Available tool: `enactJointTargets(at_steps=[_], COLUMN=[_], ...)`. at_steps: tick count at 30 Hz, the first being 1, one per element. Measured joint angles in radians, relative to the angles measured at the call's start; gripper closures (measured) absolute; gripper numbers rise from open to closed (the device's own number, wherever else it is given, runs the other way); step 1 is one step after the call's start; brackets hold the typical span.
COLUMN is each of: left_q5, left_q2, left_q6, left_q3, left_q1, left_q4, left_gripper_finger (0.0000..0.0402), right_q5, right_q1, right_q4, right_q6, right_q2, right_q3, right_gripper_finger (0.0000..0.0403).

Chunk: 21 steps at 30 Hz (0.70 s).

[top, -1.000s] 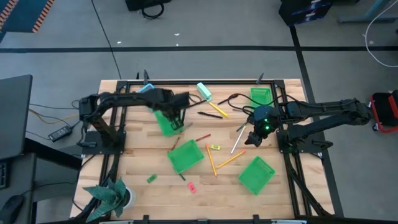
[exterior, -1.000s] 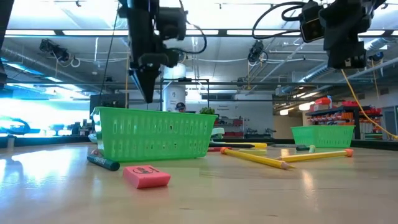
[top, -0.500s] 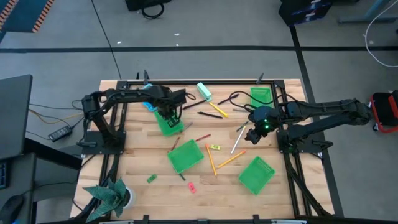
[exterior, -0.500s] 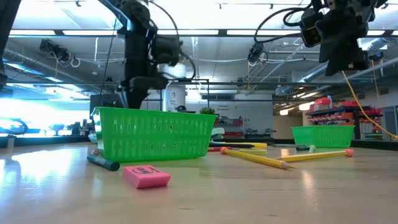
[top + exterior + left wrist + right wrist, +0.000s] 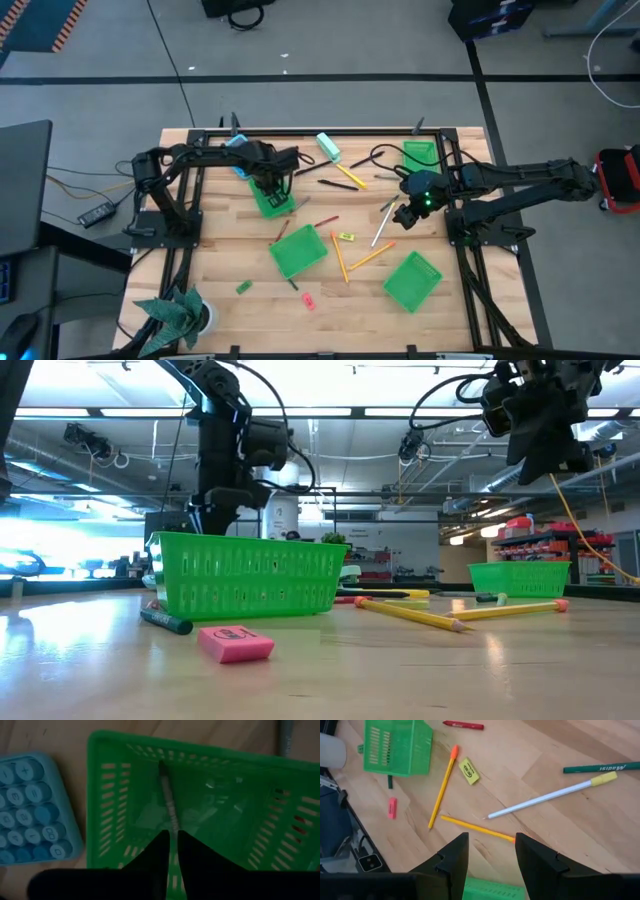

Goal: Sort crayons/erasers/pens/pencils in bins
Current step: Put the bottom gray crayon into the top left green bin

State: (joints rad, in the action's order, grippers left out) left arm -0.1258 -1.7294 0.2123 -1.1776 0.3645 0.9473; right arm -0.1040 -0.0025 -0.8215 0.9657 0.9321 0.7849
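Meanwhile: a pen lies in the back-left bin, right arm hangs over the loose pencils

Directly over the green bin (image 5: 269, 196) near the blue calculator (image 5: 30, 810), the left gripper (image 5: 170, 851) points down into the tray. Its two dark fingers stand almost together, only a thin slit between them, and they grip nothing. Just past their tips a slim dark pen (image 5: 169, 802) lies on the mesh floor of that bin, one end up against the tray's far wall.

Well apart from it, the right gripper (image 5: 491, 852) hangs above the wood, its fingers partly open and empty. Below it lie a pale white pencil (image 5: 550, 796) with a yellow end, a green pencil (image 5: 604, 767), and two yellow pencils: one with an orange tip (image 5: 442, 787), and another (image 5: 477, 828) whose near end touches the first. A yellow eraser (image 5: 469, 771) sits just beside the orange-tipped pencil, a red crayon (image 5: 463, 725) farther on, and a pink eraser (image 5: 392, 807) near another bin (image 5: 396, 746).

From table height, that pink eraser (image 5: 235, 643) and a dark crayon (image 5: 165, 622) lie in front of the middle bin (image 5: 250, 574). Two more bins stand on the right side: one at the back corner (image 5: 419, 154), one near the front (image 5: 412, 281).
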Motion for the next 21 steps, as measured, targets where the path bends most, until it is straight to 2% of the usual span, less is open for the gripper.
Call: enactJointTargets(at_steps=[8,14,18,21], left_q5=[0.025,0.100,0.105,0.107], left_q2=[0.003,0.005,0.005,0.005], left_q6=[-0.026,0.011,-0.016,-0.041], left_q3=[-0.053,-0.177,-0.263,-0.306], left_q1=[-0.003,-0.040,-0.083,-0.103], left_q4=[0.007,0.044,0.034,0.008], left_gripper_finger=[0.0372,0.0373,0.0376,0.0371], right_q5=[0.026,0.026,0.039,0.088], right_q1=[0.000,0.000,0.000,-0.003], right_q4=[0.000,0.000,0.003,0.025], right_q6=[0.001,0.001,-0.012,-0.019], right_q2=[0.000,0.000,0.000,0.000], right_q3=[0.000,0.000,0.000,0.000], right_gripper_finger=[0.0235,0.0235,0.0235,0.0235])
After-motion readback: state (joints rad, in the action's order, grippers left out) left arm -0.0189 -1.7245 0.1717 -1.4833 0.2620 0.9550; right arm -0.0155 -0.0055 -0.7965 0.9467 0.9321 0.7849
